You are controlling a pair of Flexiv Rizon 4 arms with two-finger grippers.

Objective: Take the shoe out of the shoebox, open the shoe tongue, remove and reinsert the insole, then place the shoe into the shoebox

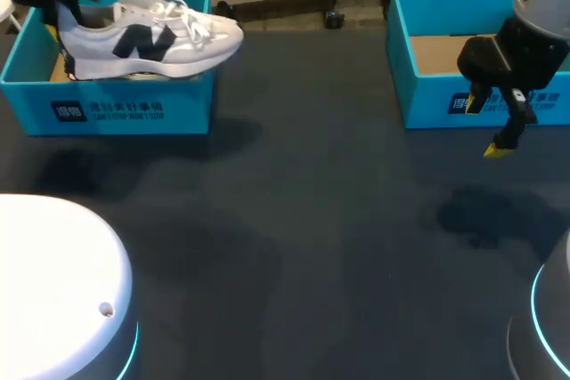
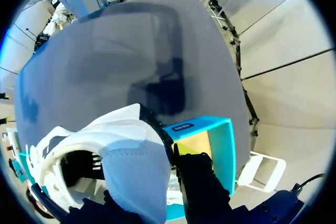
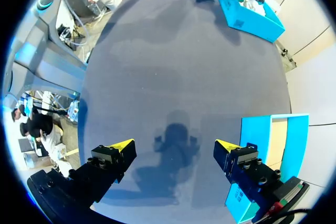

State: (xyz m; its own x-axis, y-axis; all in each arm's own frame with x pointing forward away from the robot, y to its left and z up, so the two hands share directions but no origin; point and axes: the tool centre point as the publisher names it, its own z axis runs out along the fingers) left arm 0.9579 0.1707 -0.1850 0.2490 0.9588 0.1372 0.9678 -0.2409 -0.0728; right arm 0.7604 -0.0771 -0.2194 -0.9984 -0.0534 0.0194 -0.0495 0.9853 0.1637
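Step in hand: the first one, taking the shoe out; I judge the lift nearly done but the shoe not yet clear of the box
Left pincer [image 1: 62, 11]: closed on the heel of the shoe [image 1: 147, 40], one finger against the outside of the heel in its own wrist view, the other mostly hidden behind the shoe
Shoe: white with a dark side mark, level, sole down, heel in the left pincer and toe pointing away from it towards the right pincer's side
Shoebox [image 1: 107, 111]: blue, open, right under the left pincer; the sole sits about level with its rim and the toe juts past the wall farthest from the pincer
Right pincer [image 3: 173, 150]: fingers spread wide with nothing between them, hanging above the bare table [image 1: 312, 246], well apart from the shoe
Second blue box [image 1: 427, 100]: just beside and behind the right pincer, with a cardboard-coloured floor showing inside
Next move, as I judge it: carry the shoe away from the shoebox wall and set it sole down on the open table between the two pincers, near enough for the right pincer to reach its top
What that calls for: enough height for the sole to pass the rim, a firm hold on the heel so the toe does not dip, and a level landing
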